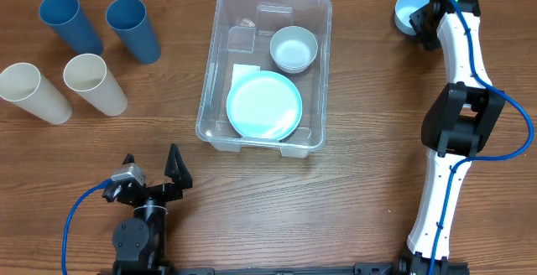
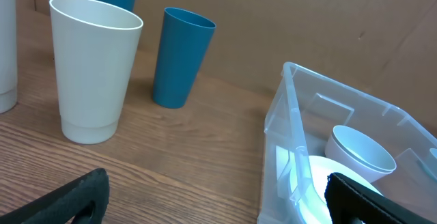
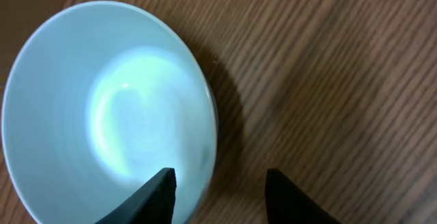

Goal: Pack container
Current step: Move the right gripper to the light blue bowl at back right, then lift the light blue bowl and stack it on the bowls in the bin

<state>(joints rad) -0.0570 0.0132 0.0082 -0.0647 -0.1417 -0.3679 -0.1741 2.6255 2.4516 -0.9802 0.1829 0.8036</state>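
Mid-table sits the clear container (image 1: pixel 210 74), holding a pale blue plate (image 1: pixel 264 106) and a white bowl (image 1: pixel 294 49). Near the table edge, the left gripper (image 1: pixel 151 164) is spread and empty. Only the wrist view shows the right gripper (image 3: pixel 218 197) parted astride the light blue bowl (image 3: pixel 102 108) rim.

A wooden table (image 1: pixel 352 191) with streaked brown grain fills the scene. Behind the table's far edge stands a plain brown wall (image 2: pixel 307 19).

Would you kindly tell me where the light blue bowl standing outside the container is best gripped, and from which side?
Grip the light blue bowl by its rim, from above, one finger inside and one outside. It stands upright and open with a thin wall, and in the right wrist view the near rim lies between the open fingers of the right hand.
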